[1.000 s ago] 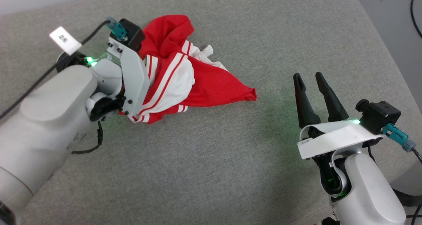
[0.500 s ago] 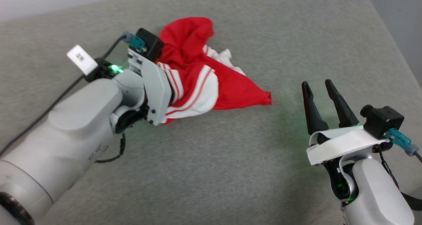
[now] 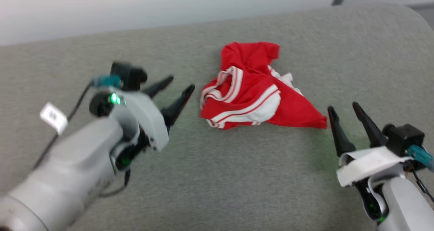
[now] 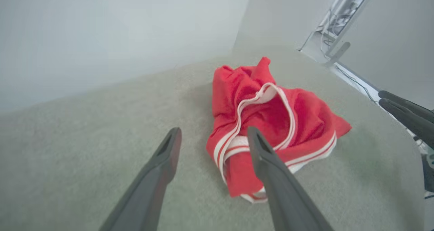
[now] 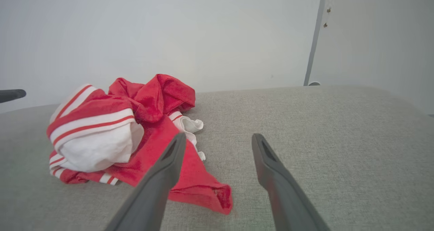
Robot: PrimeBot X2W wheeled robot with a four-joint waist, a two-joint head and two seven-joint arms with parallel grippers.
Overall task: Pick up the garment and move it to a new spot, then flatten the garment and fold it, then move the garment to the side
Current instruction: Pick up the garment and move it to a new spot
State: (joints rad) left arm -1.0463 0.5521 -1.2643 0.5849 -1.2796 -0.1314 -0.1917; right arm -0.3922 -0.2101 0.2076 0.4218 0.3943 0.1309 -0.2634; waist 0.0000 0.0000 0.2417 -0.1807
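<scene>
A grey cloth-covered table (image 3: 217, 176) runs back to a pale wall (image 5: 135, 27); its far right corner is rounded. Head view is slightly blurred.

The garment (image 3: 257, 92) lies in a crumpled heap on the table, toward the far middle, between the two grippers. It is mostly red. A white sleeve with red-and-white striped trim bulges at its near side, and a striped band loops over the top. No print can be read in the folds. One red corner stretches flat along the table toward the robot's right.

The left gripper (image 3: 182, 81) hangs over the table just left of the heap, with its fingers pointing at it. Its jaws stand wide and there is nothing between them. A strip of bare table separates its tips from the cloth in the head view. In the left wrist view one finger crosses in front of the striped edge.

The right gripper (image 3: 342, 106) sits at the near right, its jaws also wide and empty. The garment's red corner ends just beside its inner finger; I cannot tell whether they touch.

A white tag (image 3: 53, 117) hangs on the left arm's cable. A green light glows at each wrist.
</scene>
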